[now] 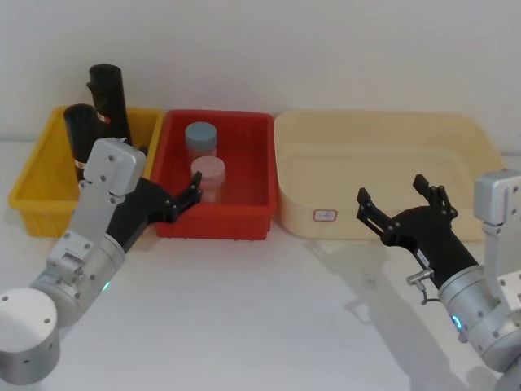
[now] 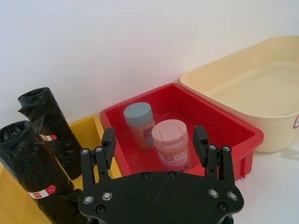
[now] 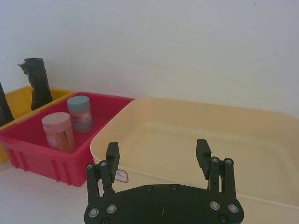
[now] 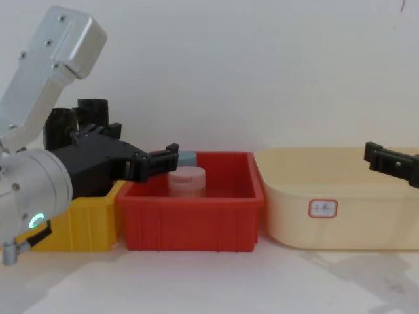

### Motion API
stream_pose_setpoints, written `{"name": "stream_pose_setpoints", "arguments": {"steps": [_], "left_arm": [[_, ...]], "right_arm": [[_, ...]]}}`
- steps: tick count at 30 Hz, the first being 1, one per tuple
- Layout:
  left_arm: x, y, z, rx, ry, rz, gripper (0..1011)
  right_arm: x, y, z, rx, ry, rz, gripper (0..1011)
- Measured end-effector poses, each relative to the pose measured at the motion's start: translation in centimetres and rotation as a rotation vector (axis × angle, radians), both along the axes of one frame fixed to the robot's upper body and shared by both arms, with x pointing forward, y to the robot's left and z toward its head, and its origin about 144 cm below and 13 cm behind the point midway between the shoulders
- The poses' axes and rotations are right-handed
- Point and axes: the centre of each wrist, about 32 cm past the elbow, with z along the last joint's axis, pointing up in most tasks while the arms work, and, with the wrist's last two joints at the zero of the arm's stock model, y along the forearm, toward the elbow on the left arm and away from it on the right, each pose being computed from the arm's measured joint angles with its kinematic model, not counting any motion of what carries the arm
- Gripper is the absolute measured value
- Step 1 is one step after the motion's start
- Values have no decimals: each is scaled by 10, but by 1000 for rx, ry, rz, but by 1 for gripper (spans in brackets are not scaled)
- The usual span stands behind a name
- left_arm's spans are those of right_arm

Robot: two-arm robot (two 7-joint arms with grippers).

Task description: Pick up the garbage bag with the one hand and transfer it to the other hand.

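1. We find the garbage bag (image 1: 79,134) standing on end in the yellow bin (image 1: 28,199), towards that bin's left side. Its red-and-white label band faces the robot. In the left wrist view the garbage bag (image 2: 29,161) is the nearer of two black rolls.
2. The taller roll (image 1: 108,98) stands just behind it in the same bin, towards the back wall.
3. The left gripper (image 1: 186,195), on the arm with the cyan-green light, hangs above the near-left corner of the red bin (image 1: 216,221), where it meets the yellow bin. Its fingers are spread apart and hold nothing. In the left wrist view the left gripper (image 2: 154,137) points into the red bin, with the garbage bag off to one side and clear of both fingers.
4. The red bin holds a blue-lidded jar (image 1: 200,138) and a pink-lidded jar (image 1: 208,175), both upright, the pink one nearer the robot.
5. The right gripper (image 1: 391,189), on the arm with the blue light, hovers at the near wall of the cream tub (image 1: 456,130). Its fingers are likewise spread and empty, as the right wrist view confirms (image 3: 157,149).
6. The three containers sit side by side on the white table (image 1: 260,309): yellow, red, cream, from the robot's left to its right.
7. The garbage bag and the right gripper are well apart.
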Motion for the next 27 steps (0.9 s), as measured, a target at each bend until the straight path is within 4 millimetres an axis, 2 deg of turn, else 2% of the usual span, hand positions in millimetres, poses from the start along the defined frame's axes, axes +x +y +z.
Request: {"name": "stream_pose_setpoints", "arguments": {"steps": [27], "left_arm": [[0, 0, 0, 0, 0, 0, 1000]], "right_arm": [[0, 0, 0, 0, 0, 0, 1001]]}}
